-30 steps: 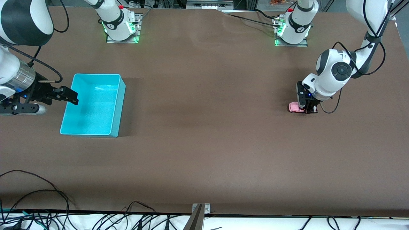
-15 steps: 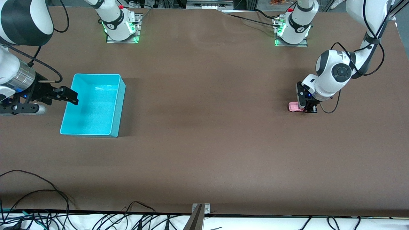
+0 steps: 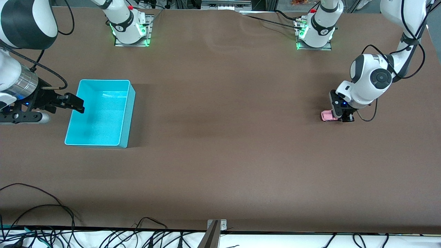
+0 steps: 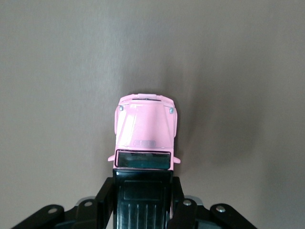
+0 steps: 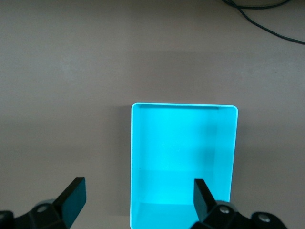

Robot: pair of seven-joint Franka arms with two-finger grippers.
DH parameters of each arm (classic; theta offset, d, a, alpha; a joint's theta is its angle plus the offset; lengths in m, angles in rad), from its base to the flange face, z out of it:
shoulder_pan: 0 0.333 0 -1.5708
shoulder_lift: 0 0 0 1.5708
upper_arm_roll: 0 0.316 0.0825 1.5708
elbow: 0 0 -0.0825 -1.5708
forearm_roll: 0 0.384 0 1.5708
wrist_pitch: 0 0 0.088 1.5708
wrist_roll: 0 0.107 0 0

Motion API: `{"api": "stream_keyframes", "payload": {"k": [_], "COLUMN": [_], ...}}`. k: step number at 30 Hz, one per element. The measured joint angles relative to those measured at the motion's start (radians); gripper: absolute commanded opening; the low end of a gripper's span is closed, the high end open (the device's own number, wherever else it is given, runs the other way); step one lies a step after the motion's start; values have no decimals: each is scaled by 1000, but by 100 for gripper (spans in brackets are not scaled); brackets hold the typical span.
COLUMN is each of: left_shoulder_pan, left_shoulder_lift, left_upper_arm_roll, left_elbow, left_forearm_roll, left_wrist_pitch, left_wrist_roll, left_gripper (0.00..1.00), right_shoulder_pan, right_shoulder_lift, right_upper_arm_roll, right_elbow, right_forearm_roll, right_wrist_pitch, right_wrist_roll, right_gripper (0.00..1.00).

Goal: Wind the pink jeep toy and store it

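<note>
now | left gripper (image 3: 341,117) grips pink jeep toy (image 3: 326,116) | right gripper (image 5: 138,198) wide, over bin (image 3: 125,113)

Even overhead light, soft shadows beside turquoise bin (image 3: 100,113); wrist views sharp, glare-free.

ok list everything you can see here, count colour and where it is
pink jeep toy: one, pink with a black roof, on the table toward the left arm's end, clamped at its black roof
turquoise bin: one, turquoise, nothing in it, on the table toward the right arm's end
table: one, brown top
cables: several, black, along the table edge nearest the front camera
left gripper: one, black, shut on the jeep down at the table
right gripper: one, black, open, over the bin's rim at the right arm's end; this arm waits
</note>
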State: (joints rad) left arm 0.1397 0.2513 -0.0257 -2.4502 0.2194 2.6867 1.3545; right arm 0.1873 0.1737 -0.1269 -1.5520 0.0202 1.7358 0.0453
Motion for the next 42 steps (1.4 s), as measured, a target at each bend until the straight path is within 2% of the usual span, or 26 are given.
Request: {"api": "stream_keyframes", "payload": {"k": [6, 15, 30, 42], "left_shoulder_pan": [-1, 0, 3, 12], "left_shoulder_lift": [1, 7, 24, 32], "left_upper_arm_roll": [24, 120, 238, 263], "left_elbow": [0, 0, 7, 15], "left_forearm_roll": [0, 0, 0, 0], "left_wrist_pitch": [4, 33, 75, 83], "left_wrist_roll": [34, 126, 232, 295], "left_gripper": [0, 0, 0, 0], "right_shoulder_pan": [0, 0, 0, 0], "right_shoulder_lift": [0, 0, 0, 0], "right_upper_arm_roll": [0, 0, 0, 0], "right_elbow": [0, 0, 0, 0], "right_forearm_roll": [0, 0, 0, 0], "right_wrist_pitch": [0, 0, 0, 0], "right_wrist_roll": [0, 0, 0, 0], "right_gripper": [100, 100, 100, 100]}}
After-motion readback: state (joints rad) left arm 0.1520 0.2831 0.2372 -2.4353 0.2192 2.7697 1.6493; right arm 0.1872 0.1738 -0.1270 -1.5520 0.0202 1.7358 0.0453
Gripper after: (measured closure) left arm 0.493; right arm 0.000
